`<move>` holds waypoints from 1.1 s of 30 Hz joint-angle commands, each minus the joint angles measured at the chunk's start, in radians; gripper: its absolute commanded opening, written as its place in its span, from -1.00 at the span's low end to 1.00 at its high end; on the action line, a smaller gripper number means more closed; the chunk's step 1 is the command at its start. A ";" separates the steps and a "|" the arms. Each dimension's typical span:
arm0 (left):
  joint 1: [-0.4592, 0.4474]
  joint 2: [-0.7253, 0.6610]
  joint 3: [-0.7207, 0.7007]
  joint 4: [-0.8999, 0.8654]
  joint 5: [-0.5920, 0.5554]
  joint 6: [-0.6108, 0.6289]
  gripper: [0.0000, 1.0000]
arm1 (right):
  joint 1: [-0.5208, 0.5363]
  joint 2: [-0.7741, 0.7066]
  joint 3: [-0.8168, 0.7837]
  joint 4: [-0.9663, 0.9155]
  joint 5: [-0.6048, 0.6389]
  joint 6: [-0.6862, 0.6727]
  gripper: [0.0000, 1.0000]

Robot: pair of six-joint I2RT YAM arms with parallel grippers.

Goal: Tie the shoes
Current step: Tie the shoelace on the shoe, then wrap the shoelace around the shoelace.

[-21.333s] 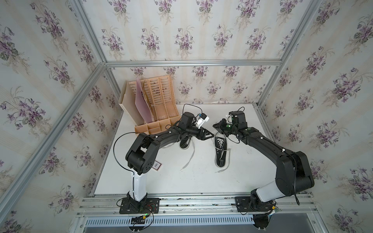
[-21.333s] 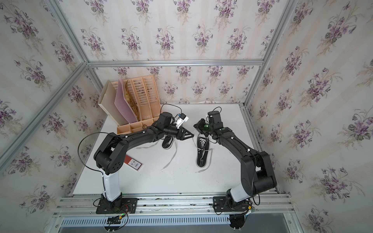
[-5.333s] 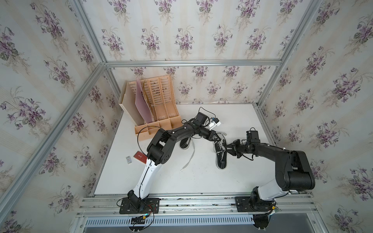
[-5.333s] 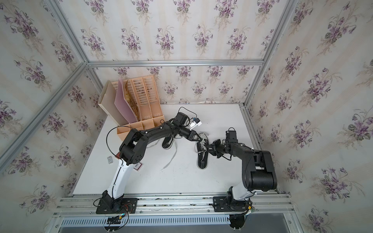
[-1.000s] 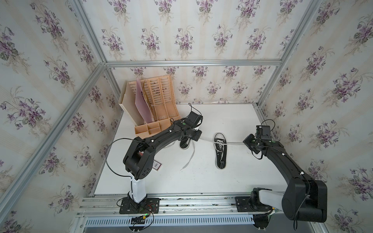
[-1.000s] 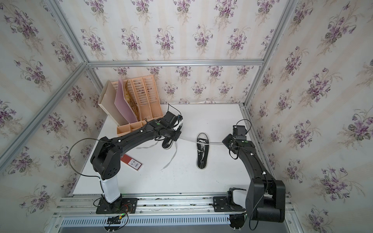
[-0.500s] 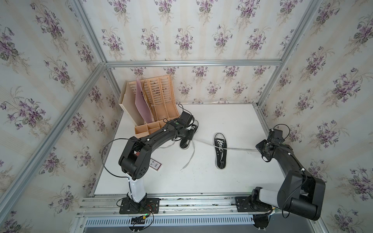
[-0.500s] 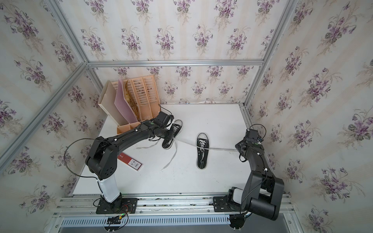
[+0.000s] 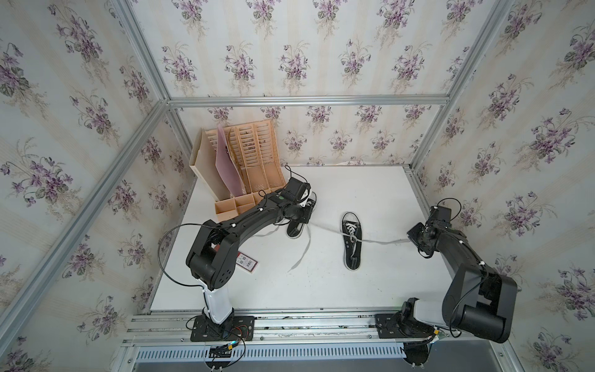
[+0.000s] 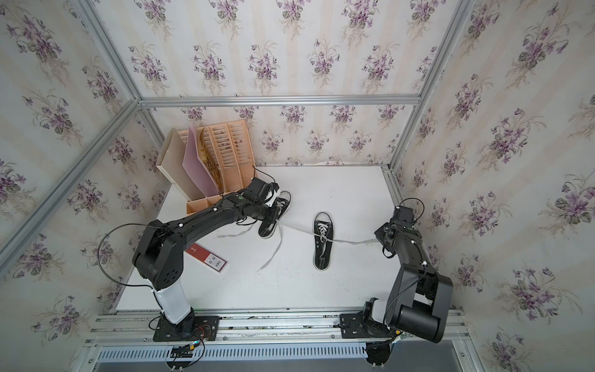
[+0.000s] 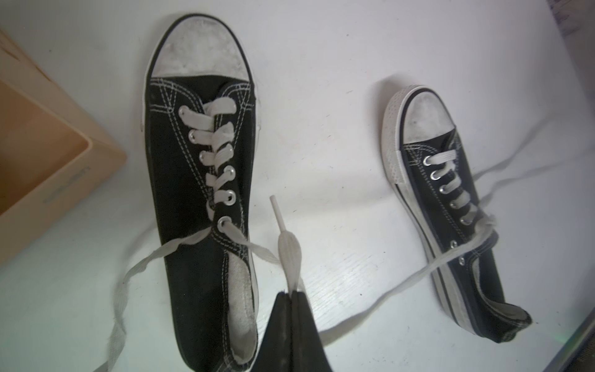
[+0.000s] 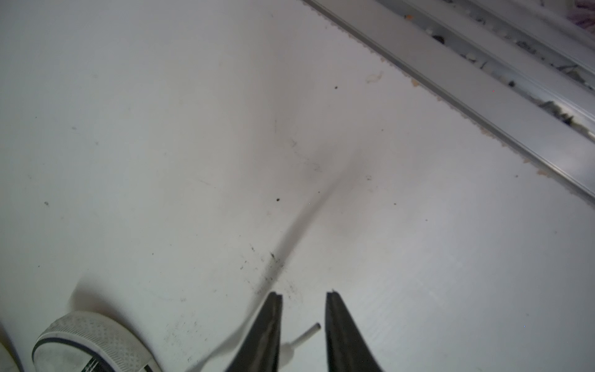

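1. In both top views a pair of black shoes with white toe caps sits on the white desk point(image 9: 322, 290). The left-hand shoe point(image 9: 293, 231) lies left of frame centre, partly under the left arm. The middle shoe point(image 9: 352, 248) lies near the centre, toe pointing up-frame.
2. The left end effector point(image 11: 291, 294) is pinched tight on one lace end point(image 11: 289, 251). It hangs just beside the left-hand shoe point(image 11: 199, 209), and the lace trails across to the middle shoe point(image 11: 450, 225).
3. The right end effector point(image 12: 304, 294) has its fingers parted. The other lace end point(image 12: 306, 336) lies between them, not pinched, near a toe cap point(image 12: 93, 344) at lower left of the frame.
4. About five seconds earlier both end effectors met over the middle shoe. Now they are well apart, at its left and right, with the laces drawn out sideways.
5. Half a second ago the right-hand lace point(image 9: 383, 241) ran straight. Now it shows a slight wave. The middle shoe has not shifted.
6. A tan file organiser point(image 9: 248, 167) stands at the desk's upper left, and a red card point(image 9: 246, 262) lies by the left arm.
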 commanded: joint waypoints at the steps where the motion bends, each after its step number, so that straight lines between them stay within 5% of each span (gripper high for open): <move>1: 0.001 -0.020 0.035 0.030 0.091 -0.020 -0.95 | -0.001 -0.058 0.002 0.035 -0.064 -0.031 0.02; 6: 0.002 -0.038 0.097 0.014 0.170 -0.050 -0.92 | 0.051 -0.151 0.029 0.086 -0.205 -0.099 0.25; 13: 0.002 -0.018 0.161 0.015 0.265 -0.121 -0.91 | 0.495 -0.111 0.061 0.159 -0.224 -0.179 0.26; 18: 0.004 -0.012 0.163 0.037 0.272 -0.146 -0.92 | 0.704 0.009 0.071 0.189 -0.186 -0.220 0.21; 33: 0.004 0.008 0.164 0.030 0.220 -0.157 -0.95 | 0.743 0.037 0.080 0.161 -0.140 -0.290 0.05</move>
